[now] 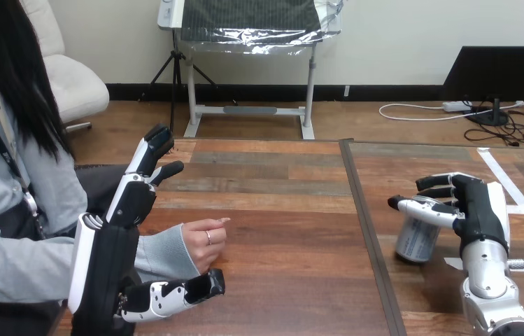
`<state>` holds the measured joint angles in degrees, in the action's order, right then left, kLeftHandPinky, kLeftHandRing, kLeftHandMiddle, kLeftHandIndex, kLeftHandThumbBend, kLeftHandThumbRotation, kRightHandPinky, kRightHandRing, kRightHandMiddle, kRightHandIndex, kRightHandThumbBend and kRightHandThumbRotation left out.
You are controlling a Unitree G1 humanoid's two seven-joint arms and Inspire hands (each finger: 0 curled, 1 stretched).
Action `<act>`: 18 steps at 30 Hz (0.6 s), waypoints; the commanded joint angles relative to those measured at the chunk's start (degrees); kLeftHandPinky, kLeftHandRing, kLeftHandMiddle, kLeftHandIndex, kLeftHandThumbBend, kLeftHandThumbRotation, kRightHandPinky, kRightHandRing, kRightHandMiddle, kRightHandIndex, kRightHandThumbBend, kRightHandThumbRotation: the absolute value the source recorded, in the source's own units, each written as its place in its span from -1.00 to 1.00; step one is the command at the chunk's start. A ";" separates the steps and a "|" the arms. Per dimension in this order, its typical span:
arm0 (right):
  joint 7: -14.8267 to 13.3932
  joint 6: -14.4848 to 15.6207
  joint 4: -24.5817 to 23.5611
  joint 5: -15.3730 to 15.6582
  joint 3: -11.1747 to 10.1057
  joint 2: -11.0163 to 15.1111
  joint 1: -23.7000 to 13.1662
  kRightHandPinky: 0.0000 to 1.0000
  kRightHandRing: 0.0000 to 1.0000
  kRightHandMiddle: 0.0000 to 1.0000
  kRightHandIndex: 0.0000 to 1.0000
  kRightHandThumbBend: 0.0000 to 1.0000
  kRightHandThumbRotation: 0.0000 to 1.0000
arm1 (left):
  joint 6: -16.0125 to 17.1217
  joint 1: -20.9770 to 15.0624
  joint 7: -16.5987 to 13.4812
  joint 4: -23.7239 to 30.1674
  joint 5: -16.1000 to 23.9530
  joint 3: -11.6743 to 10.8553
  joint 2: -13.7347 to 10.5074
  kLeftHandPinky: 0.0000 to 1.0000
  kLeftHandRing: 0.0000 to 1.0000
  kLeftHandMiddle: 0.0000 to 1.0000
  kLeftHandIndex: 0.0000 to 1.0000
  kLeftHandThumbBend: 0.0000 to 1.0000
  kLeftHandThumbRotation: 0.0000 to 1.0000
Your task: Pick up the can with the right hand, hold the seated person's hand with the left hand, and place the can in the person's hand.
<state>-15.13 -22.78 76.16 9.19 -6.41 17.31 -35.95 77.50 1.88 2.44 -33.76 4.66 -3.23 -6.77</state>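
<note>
At the right of the frame we see the can [417, 241] standing on the counter [280, 210], just right of the dark seam [371, 245] that runs down the wood. The right hand [479, 210] reaches in from the lower right. Its thumb lies across the can's top edge and its fingers are bent just behind it. The grip is mostly closed, and we cannot tell whether any finger touches the metal.

At the left, the left hand [129, 199] stands tall with its fingers straight and pointing to the upper part of the frame. Its thumb juts out low near the bottom edge. The person's hand [203, 241] rests loosely curled on the counter in the gap between those fingers and that thumb. We see nothing closed around it, so this hand is wide.
</note>
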 commanded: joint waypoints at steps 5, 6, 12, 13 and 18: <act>-1.44 -5.06 -3.20 0.70 1.11 -0.69 -2.99 -0.20 -0.09 0.07 0.04 0.62 -1.00 | -0.28 -3.45 -0.94 1.38 1.86 -1.64 0.28 0.65 0.85 0.91 0.83 1.00 0.20; -1.47 -5.35 -3.26 0.75 1.21 -0.70 -2.99 -0.20 -0.09 0.06 0.04 0.62 -1.00 | -0.33 -3.48 -1.10 1.36 2.18 -1.84 0.33 0.65 0.84 0.90 0.83 1.00 0.22; -1.24 -7.36 -3.60 1.01 1.98 -0.58 -2.84 -0.21 -0.11 0.07 0.04 0.60 -1.00 | -0.87 -3.58 -2.08 1.56 3.91 -2.61 0.48 0.65 0.83 0.90 0.84 1.00 0.23; -1.24 -7.55 -3.62 1.01 2.02 -0.59 -2.84 -0.22 -0.11 0.06 0.04 0.60 -1.00 | -0.83 -3.62 -2.24 1.53 4.18 -2.75 0.51 0.64 0.83 0.90 0.84 1.00 0.24; -1.66 -8.51 -4.20 1.76 2.75 -0.55 -2.80 -0.31 -0.19 0.05 0.02 0.62 -1.00 | -0.89 -3.72 -2.79 1.37 4.63 -2.82 0.62 0.64 0.82 0.90 0.84 1.00 0.23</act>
<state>-16.04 -28.63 74.69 10.42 -4.50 17.11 -35.95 76.65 1.83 0.72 -33.76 8.90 -5.27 -6.61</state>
